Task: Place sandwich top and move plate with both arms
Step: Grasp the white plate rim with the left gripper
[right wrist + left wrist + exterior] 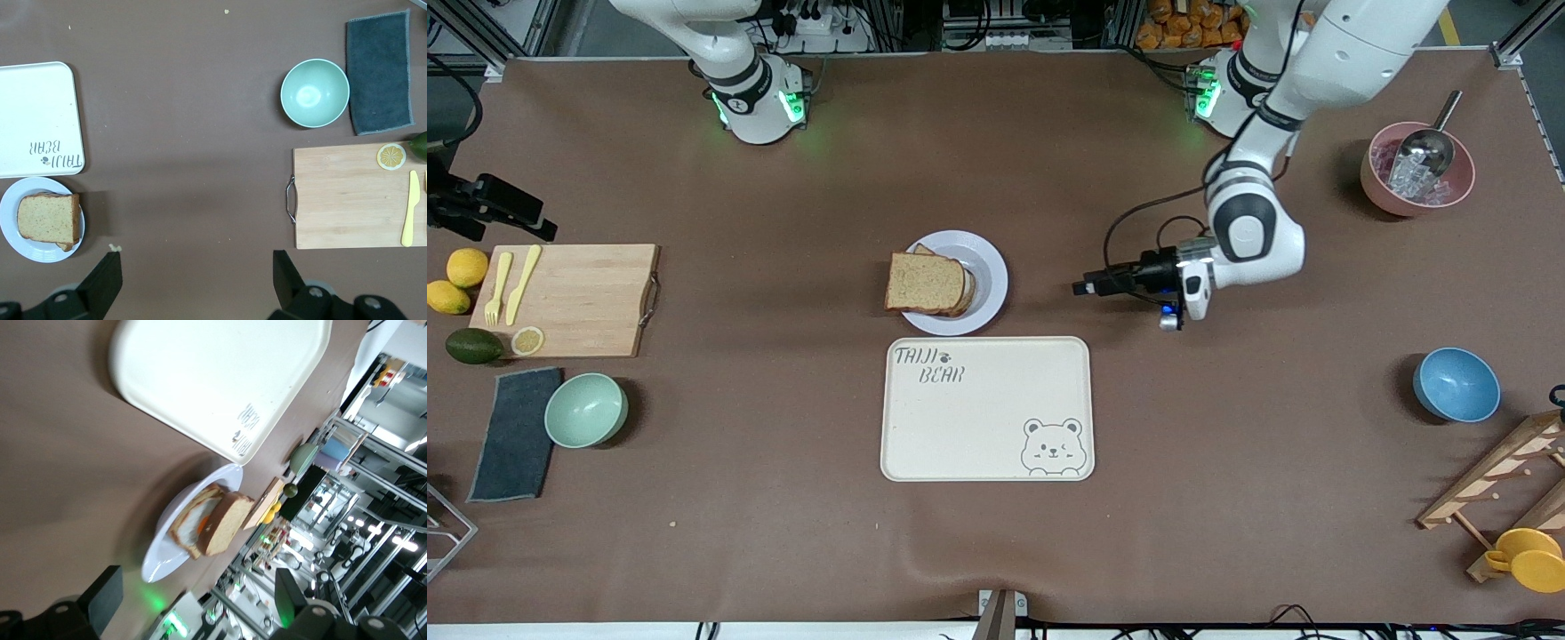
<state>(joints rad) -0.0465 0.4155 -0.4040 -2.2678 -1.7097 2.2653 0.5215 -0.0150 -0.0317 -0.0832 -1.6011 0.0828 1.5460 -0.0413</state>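
Note:
The sandwich top (pixel 925 284), a brown bread slice, lies on another slice on the pale plate (pixel 991 276), just farther from the front camera than the bear tray. The left wrist view shows the top slice (pixel 227 523) over a slice with egg (pixel 192 524) on the plate (pixel 160 563). My left gripper (pixel 1085 287) lies low and level beside the plate toward the left arm's end, open (pixel 197 600), holding nothing. My right gripper (pixel 197 273) hangs open high over bare table between the plate (pixel 10 223) and the cutting board, with the bread (pixel 48 218) in its view.
A cream bear tray (pixel 987 418) lies nearer the front camera than the plate. A cutting board (pixel 569 298), mint bowl (pixel 587 409) and dark cloth (pixel 516 436) sit toward the right arm's end. A blue bowl (pixel 1456 384) and pink bowl with scoop (pixel 1416 169) sit toward the left arm's end.

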